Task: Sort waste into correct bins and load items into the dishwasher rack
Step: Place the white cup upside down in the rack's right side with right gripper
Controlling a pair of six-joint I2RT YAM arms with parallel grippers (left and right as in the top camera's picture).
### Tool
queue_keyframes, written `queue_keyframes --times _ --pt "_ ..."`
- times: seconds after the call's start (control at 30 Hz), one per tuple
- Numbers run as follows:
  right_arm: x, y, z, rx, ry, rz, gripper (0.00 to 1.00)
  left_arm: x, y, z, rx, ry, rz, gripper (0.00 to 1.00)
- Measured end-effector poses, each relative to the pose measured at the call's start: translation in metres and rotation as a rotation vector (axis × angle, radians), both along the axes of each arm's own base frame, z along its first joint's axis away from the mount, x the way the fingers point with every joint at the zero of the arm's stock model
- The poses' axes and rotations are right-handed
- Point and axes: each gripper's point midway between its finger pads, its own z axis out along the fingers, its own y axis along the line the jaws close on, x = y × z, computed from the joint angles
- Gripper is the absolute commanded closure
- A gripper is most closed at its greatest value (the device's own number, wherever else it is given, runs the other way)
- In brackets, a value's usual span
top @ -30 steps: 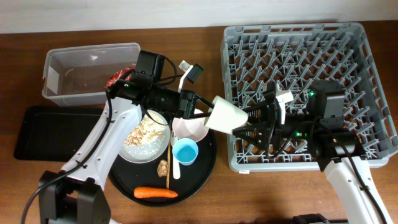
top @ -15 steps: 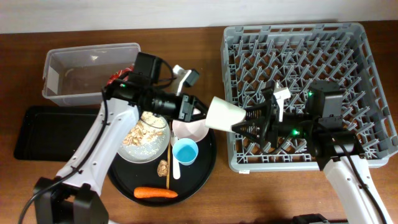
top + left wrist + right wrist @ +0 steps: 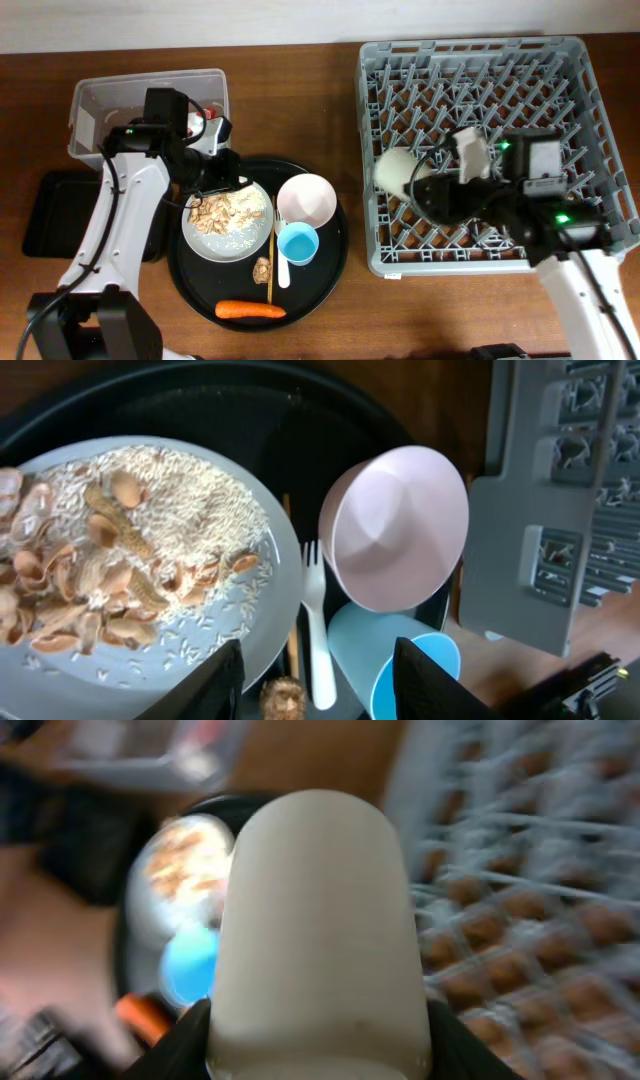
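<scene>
My right gripper (image 3: pixel 428 190) (image 3: pixel 320 1045) is shut on the white cup (image 3: pixel 397 172) (image 3: pixel 318 920), which hangs over the left edge of the grey dishwasher rack (image 3: pixel 560 80). My left gripper (image 3: pixel 222 170) (image 3: pixel 325 690) is open and holds nothing, above the white plate (image 3: pixel 232 238) (image 3: pixel 200 650) of food scraps (image 3: pixel 225 210) (image 3: pixel 110 550). On the round tray lie a cream bowl (image 3: pixel 306 199) (image 3: pixel 395 525), a light-blue cup (image 3: pixel 297 243) (image 3: pixel 415 670), a pale fork (image 3: pixel 318 620), a brown lump (image 3: pixel 262 269) (image 3: pixel 283 698) and a carrot (image 3: pixel 250 310). A red wrapper (image 3: pixel 207 112) peeks from the clear tub (image 3: pixel 100 110).
The shallow black tray (image 3: pixel 50 205) lies at the far left, below the tub. A thin stick (image 3: pixel 270 250) rests beside the plate on the round black tray (image 3: pixel 330 270). The rack's upright pegs fill the right half of the table.
My left gripper opened, let go of the white cup and drew back left over the plate. My right gripper closed on the cup and carried it right, over the rack's edge.
</scene>
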Motion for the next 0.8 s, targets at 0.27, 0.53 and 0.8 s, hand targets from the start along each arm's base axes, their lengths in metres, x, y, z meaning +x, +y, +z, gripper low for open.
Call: queue_keyframes --times 0.27,0.53,0.8 --pt "-0.006 -0.085 0.053 -0.332 -0.023 -0.337 0.95 0.0 0.005 -0.002 0.029 0.003 0.006 0.52" --pt "-0.01 -0.201 0.02 -0.423 0.194 -0.714 0.96 0.0 0.005 -0.003 0.033 0.003 0.007 0.52" --pt "-0.022 -0.274 -0.036 -0.346 0.437 -0.937 0.96 0.0 0.005 -0.003 0.034 0.004 0.008 0.52"
